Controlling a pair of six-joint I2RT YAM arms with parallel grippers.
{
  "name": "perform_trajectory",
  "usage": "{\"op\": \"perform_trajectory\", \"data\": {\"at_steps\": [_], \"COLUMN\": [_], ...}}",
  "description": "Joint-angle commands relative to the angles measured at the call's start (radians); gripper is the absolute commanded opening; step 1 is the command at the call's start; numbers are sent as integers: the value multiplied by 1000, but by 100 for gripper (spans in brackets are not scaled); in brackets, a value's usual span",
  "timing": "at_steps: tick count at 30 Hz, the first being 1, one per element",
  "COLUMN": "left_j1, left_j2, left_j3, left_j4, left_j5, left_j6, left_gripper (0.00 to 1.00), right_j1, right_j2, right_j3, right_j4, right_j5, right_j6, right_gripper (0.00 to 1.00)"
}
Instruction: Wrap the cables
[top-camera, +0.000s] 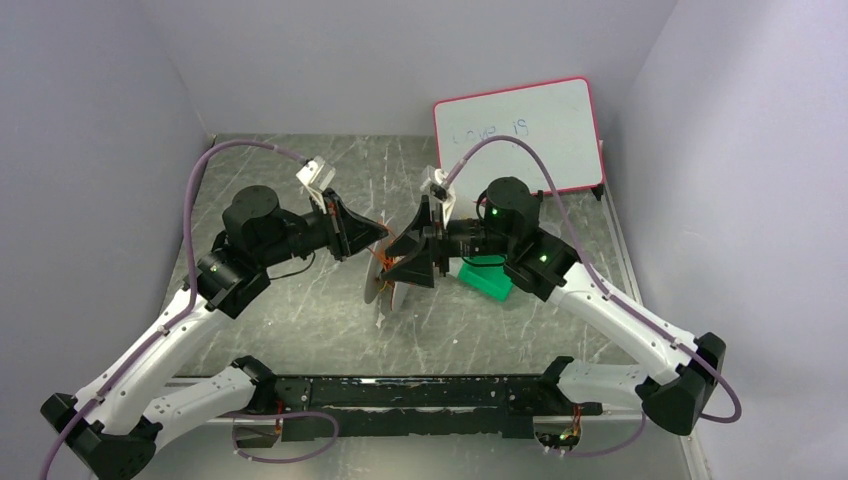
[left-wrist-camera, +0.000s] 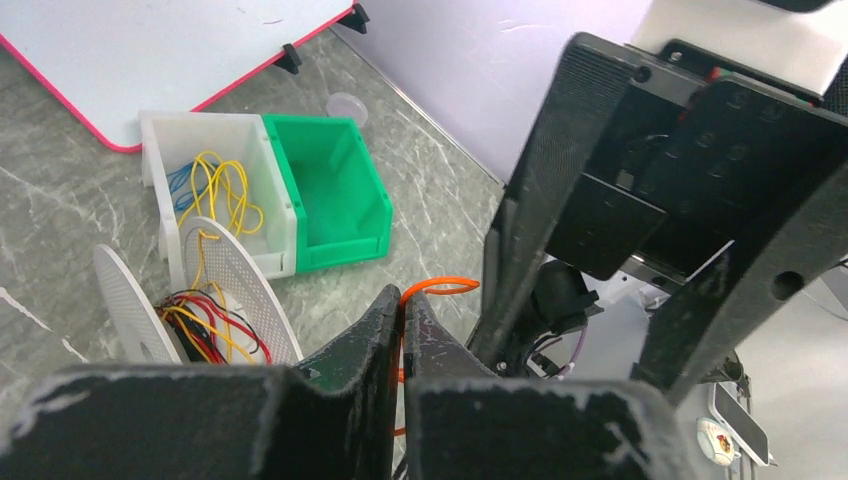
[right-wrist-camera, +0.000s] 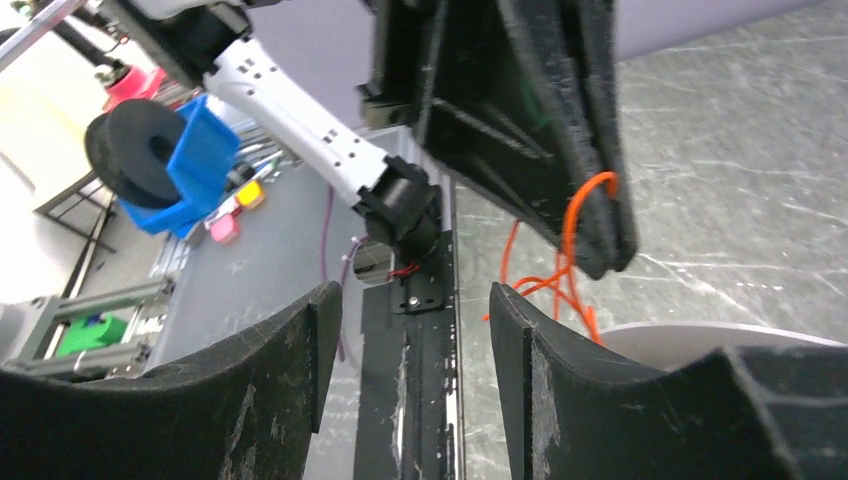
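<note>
A grey marbled table (top-camera: 300, 320) carries everything, with a pink-rimmed whiteboard (top-camera: 520, 130) propped against the back wall. The two arms reach in from either side and meet over the middle of the table, their grippers nose to nose. The right gripper (right-wrist-camera: 415, 300) has its fingers apart with nothing between them; through the gap its own camera sees the black rail at the table's near edge. The left gripper (left-wrist-camera: 402, 305) has its fingers pressed together, pinching the cable (right-wrist-camera: 570, 225) near the tips. Partly under the right arm's wrist in the overhead view, a green bin (left-wrist-camera: 340, 190) sits touching a white bin (left-wrist-camera: 215, 130), and the white one holds thin yellow and blue wire loops (left-wrist-camera: 215, 190). A white spool (top-camera: 378, 285) stands on edge just below the two grippers. The left wrist view shows its two perforated discs with red, yellow and black strands bunched between them (whether any of these joins the orange-red strand cannot be told). The cable itself is a thread-thin orange-red wire, far finer than the spool's rim. It arches in a small loop over the left gripper's closed fingertips and slips between them. In the right wrist view it then trails down in loose, tangled curves towards the table beside the spool's pale rim.
</note>
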Motion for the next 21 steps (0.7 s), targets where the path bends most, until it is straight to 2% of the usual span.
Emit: {"op": "perform_trajectory", "data": {"at_steps": [1, 7, 21], "left_j1": [4, 3, 4], "left_j2": [-12, -16, -42], "left_j3": [34, 33, 74], "left_j4": [-17, -13, -31], "left_j5": [-15, 0, -16], "left_j6": [-18, -27, -46], "left_gripper": [7, 7, 7], "right_j1": [10, 34, 130], "right_j2": [9, 41, 105], "right_j3": [-4, -28, -106], "right_j4": [57, 104, 77], "right_j5": [147, 198, 355], "right_j6": [15, 40, -12], "right_gripper": [59, 59, 59]}}
